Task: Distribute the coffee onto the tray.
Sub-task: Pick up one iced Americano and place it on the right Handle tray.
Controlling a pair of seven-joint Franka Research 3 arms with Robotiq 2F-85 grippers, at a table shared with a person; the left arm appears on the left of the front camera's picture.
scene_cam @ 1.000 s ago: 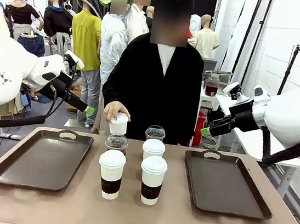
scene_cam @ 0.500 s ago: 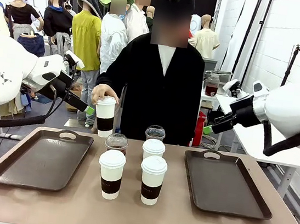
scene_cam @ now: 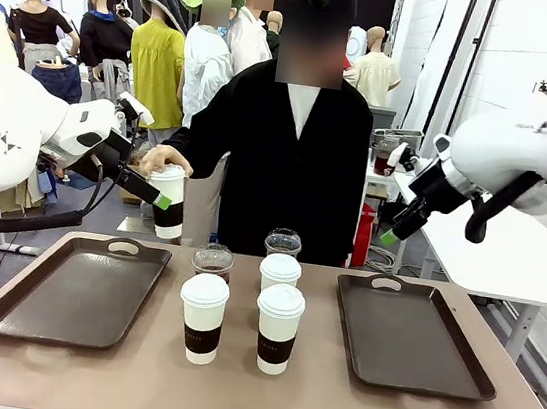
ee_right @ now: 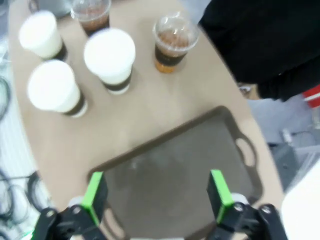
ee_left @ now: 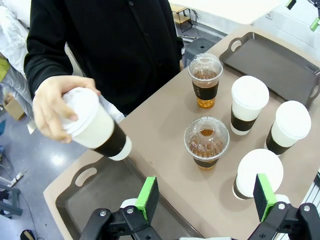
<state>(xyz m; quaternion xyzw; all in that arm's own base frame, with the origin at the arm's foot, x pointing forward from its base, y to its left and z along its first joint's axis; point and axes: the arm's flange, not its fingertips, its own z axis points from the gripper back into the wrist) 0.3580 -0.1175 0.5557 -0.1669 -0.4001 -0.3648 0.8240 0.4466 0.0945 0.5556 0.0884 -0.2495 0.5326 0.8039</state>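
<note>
1. Left pincer (ee_left: 206, 194): jaws spread wide, nothing between them. The left tray (ee_left: 82, 207), bare, lies directly below one of its fingers.
2. Just ahead of that pincer, the person's hand (ee_left: 52, 107) grips the held cup (ee_left: 97, 131), white-lidded with a dark sleeve, by its lid end. It is in the air, off the worktop (scene_cam: 247, 403), near the tray's far handle. Judged step: this cup is meant for the left tray, either handed over or set down directly.
3. Good practice, should the pincer take the cup:
   - Close on the sleeve band, below the person's fingers.
   - Squeeze gently enough not to crush the paper.
   - Keep the cup upright.
   - Let go only once the base sits flat on the tray floor, clear of the raised rim.
4. Farther ahead and off to one side, five drinks stand grouped at mid-worktop: three white cups (ee_left: 250, 102) and two domed cups (ee_left: 206, 142) of brown drink. They stand close together, so a wide jaw reaching for one could knock its neighbour.
5. Right pincer (ee_right: 156, 194): likewise wide and empty. The right tray (ee_right: 175, 165), bare, lies below it, and the same group stands beyond its fingertips.
</note>
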